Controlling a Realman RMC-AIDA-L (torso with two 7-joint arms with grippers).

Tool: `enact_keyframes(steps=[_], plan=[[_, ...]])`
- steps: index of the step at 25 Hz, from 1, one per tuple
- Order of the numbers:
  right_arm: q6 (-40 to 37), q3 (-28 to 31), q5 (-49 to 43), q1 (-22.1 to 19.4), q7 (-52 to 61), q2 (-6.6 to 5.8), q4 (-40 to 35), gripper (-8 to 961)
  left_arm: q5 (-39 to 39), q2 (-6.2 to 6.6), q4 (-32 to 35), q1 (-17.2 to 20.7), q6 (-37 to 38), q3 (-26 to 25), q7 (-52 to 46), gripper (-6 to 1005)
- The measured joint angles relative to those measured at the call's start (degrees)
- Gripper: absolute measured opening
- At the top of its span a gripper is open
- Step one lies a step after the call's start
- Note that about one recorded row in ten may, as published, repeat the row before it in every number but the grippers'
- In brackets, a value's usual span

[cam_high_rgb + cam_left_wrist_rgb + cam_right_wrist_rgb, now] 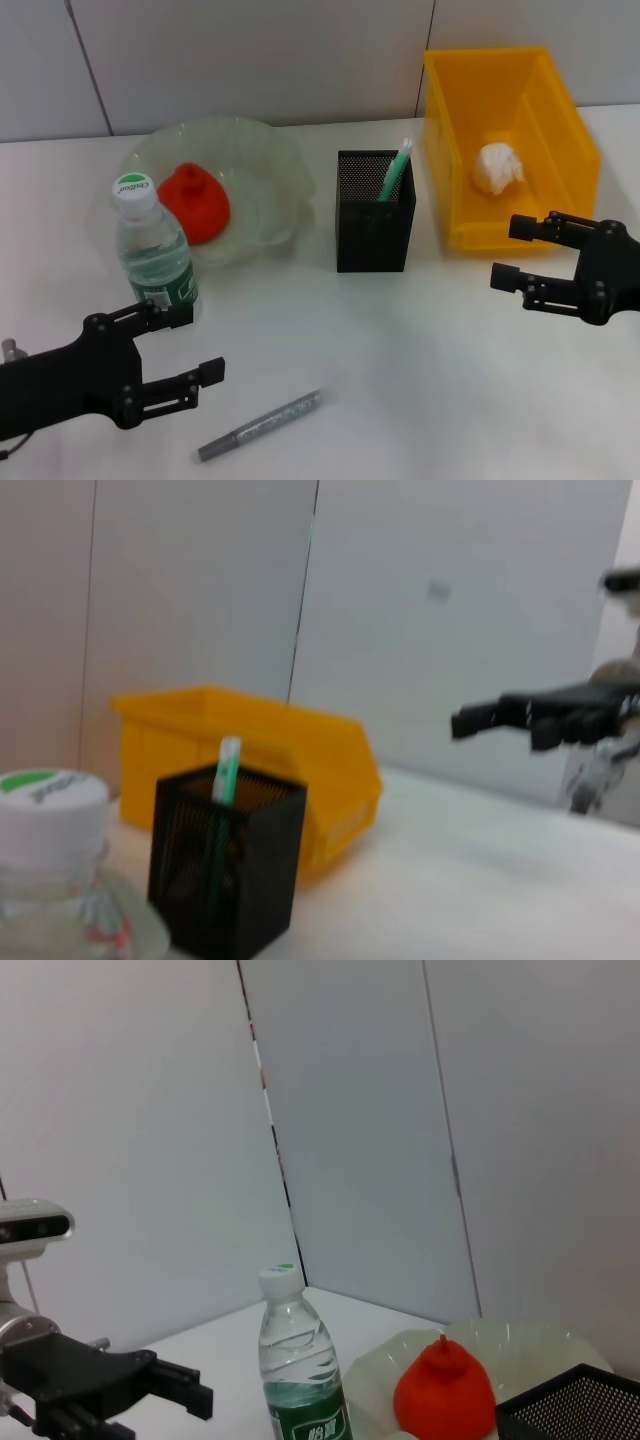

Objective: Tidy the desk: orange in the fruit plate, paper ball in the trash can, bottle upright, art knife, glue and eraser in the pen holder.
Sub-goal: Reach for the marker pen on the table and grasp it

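Note:
The orange lies in the translucent fruit plate. A white paper ball rests inside the yellow trash can. The bottle stands upright in front of the plate. A green-and-white slim item stands in the black mesh pen holder. A slim grey stick-shaped item lies on the table, and I cannot tell which of the two is the art knife or the glue. The eraser is out of view. My left gripper hovers open beside the bottle's base. My right gripper is open in front of the trash can.
A white wall runs behind the table. In the left wrist view the bottle cap, pen holder and trash can line up. The right wrist view shows the bottle, the orange and the left gripper.

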Motion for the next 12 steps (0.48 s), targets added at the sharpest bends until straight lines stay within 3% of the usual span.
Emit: enact_keyframes(steps=[9, 11, 12], plan=[[2.7, 0.3, -0.1, 0.8, -3.2, -0.69, -6.8, 767, 9.6, -0.16, 13.4, 0.1, -2.9, 0.7, -13.7, 773], [4.1, 0.3, 0.0, 0.9, -3.5, -0.62, -7.8, 767, 11.2, -0.27, 20.8, 1.3, -2.8, 3.4, -18.6, 773], [4.8, 0.3, 0.0, 1.1, -3.5, -0.61, -8.3, 767, 11.2, -0.27, 20.8, 1.3, -2.8, 3.4, -18.6, 773]])
